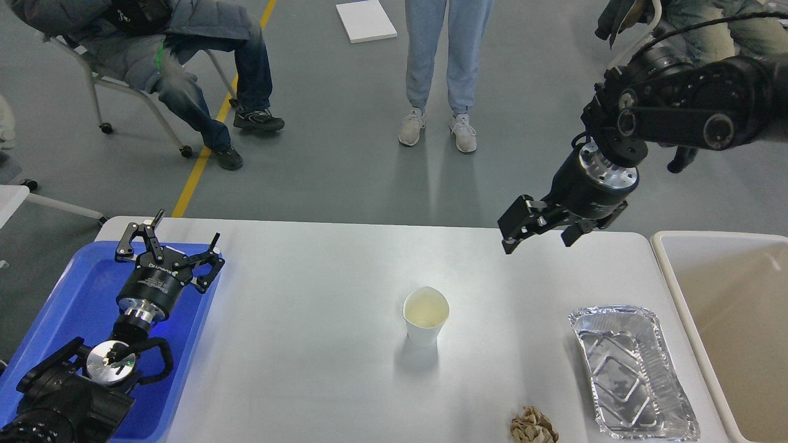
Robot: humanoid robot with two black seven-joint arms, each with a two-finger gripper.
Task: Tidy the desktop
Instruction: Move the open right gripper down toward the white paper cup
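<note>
Centrally on the desktop stands 1 upright white paper cup, well apart from both arms. Near the right edge lies a foil tray, with a crumpled brown paper ball just beside its near-left corner. Over the blue tray hangs the left gripper, fingers spread and empty. Above the table's far right edge, the right gripper hovers, jaws parted, holding nothing, beside the beige bin.

Bright, even overhead light; soft glare on the desktop; sharp focus.
</note>
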